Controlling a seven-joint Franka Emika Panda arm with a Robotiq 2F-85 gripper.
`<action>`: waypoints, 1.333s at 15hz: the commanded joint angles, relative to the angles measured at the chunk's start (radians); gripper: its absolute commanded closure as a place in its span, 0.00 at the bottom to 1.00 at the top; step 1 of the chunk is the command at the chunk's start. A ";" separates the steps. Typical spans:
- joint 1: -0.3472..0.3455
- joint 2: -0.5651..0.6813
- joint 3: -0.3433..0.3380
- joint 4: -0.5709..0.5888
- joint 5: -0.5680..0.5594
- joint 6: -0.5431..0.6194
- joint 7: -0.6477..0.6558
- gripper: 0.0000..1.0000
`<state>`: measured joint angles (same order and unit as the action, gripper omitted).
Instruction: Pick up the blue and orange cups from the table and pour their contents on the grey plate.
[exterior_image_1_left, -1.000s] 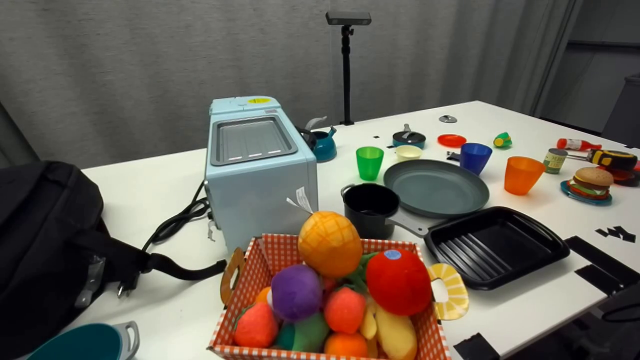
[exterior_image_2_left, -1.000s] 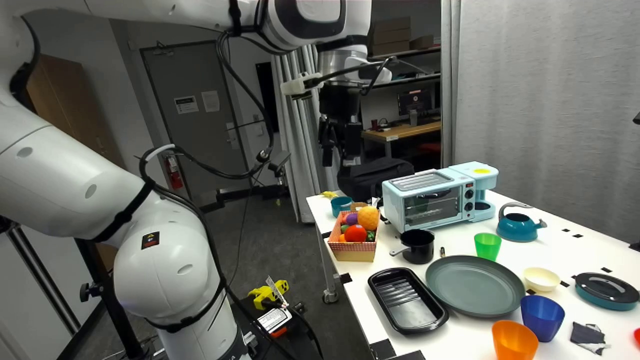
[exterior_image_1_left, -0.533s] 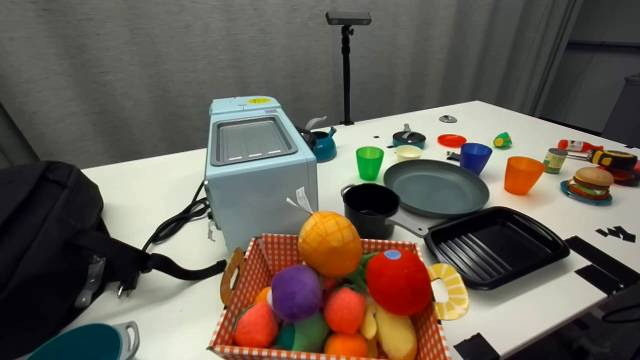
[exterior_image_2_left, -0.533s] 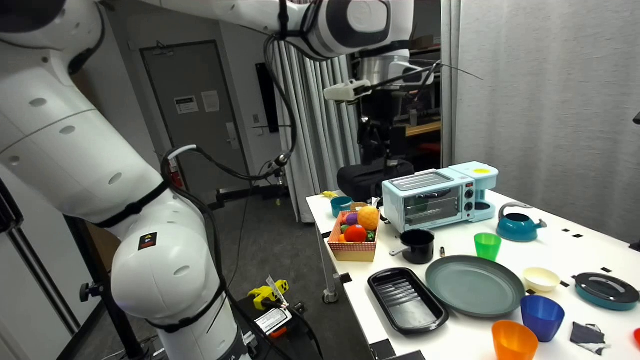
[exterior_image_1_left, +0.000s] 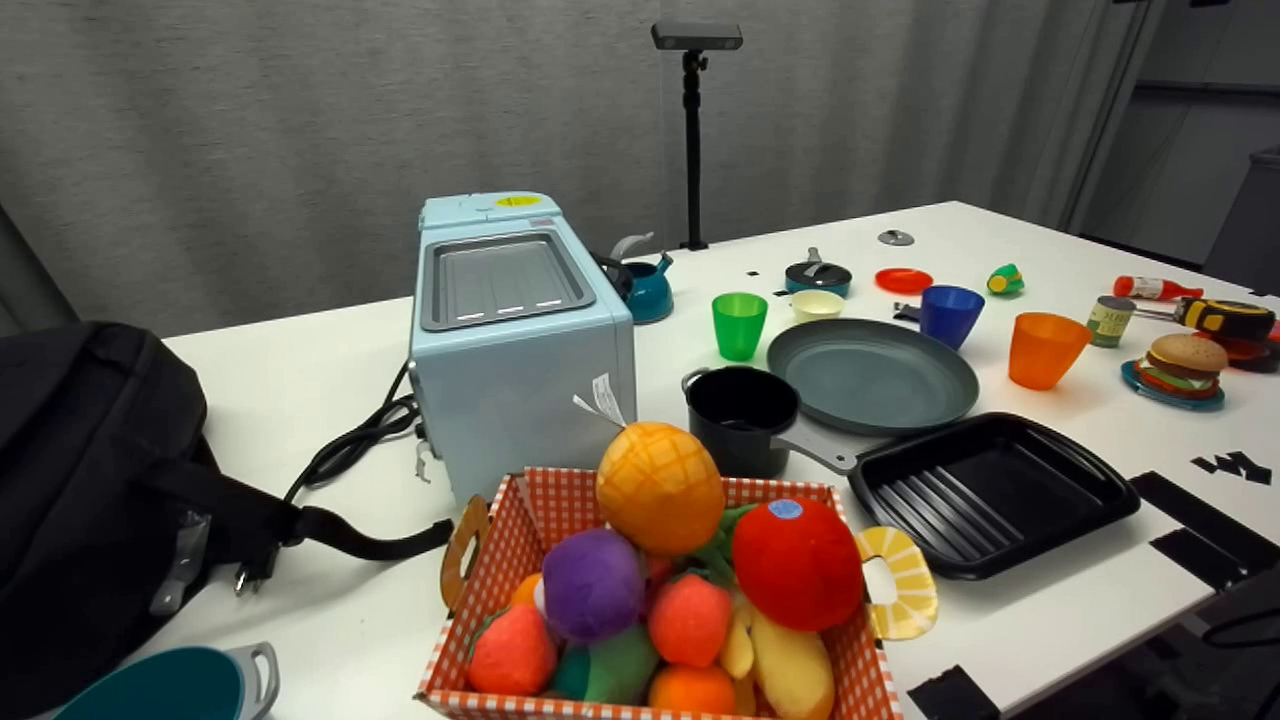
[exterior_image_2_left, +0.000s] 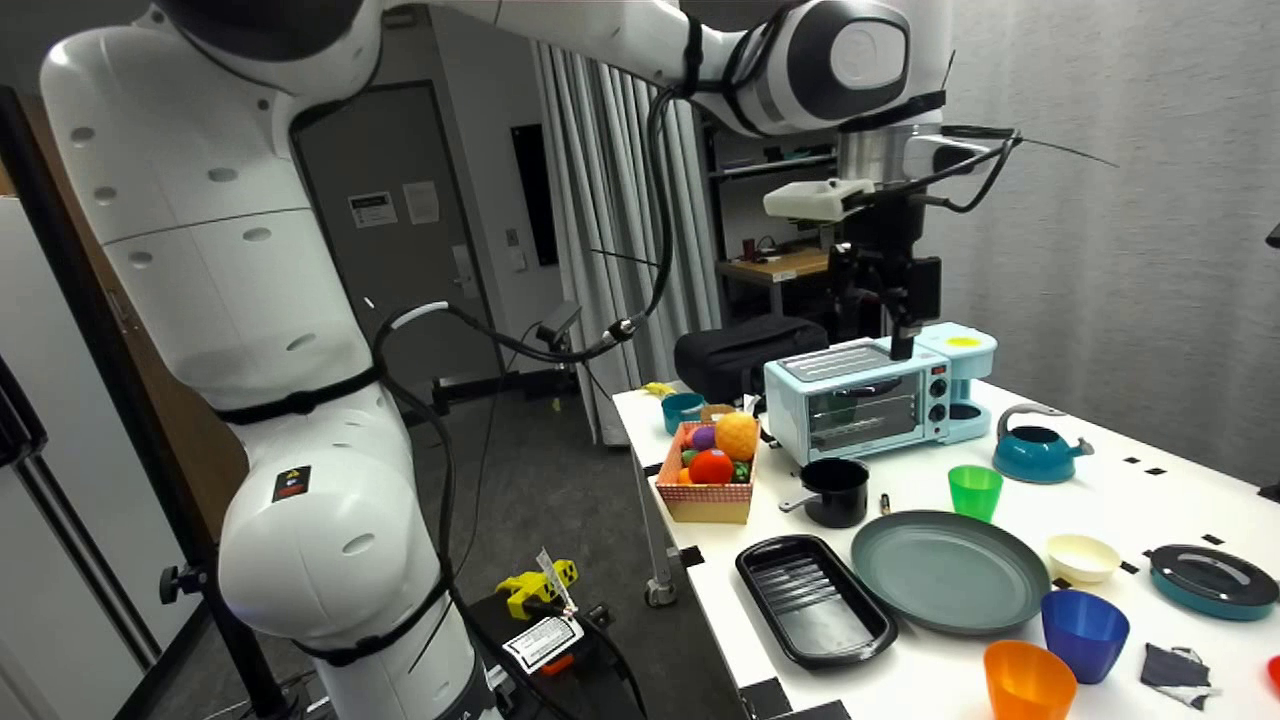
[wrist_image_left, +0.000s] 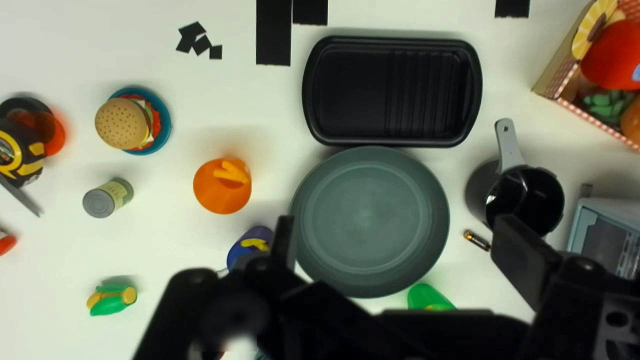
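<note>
In an exterior view, orange cup (exterior_image_1_left: 1046, 352) and blue cup (exterior_image_1_left: 950, 317) stand upright on the white table (exterior_image_1_left: 1060, 270): orange right of the grey plate (exterior_image_1_left: 873, 378), blue by its far right rim, black tray (exterior_image_1_left: 1000, 480) on the near side. In an exterior view, my pincer (exterior_image_2_left: 875, 336) hangs well above the table; hard to tell exactly over what. Wrist view: pincer spread wide, the plate showing between its jaws. Yellow bits (wrist_image_left: 232, 171) in both cups, the blue one partly hidden behind my finger (wrist_image_left: 283, 242).
</note>
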<state>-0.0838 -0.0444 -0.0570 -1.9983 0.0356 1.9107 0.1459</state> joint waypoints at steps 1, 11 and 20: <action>0.002 0.026 -0.010 0.025 0.000 0.007 0.000 0.00; -0.002 0.111 -0.017 0.081 -0.003 0.056 0.021 0.00; -0.014 0.365 -0.065 0.213 -0.017 0.199 0.075 0.00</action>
<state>-0.0902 0.2155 -0.1066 -1.8838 0.0355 2.0930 0.1839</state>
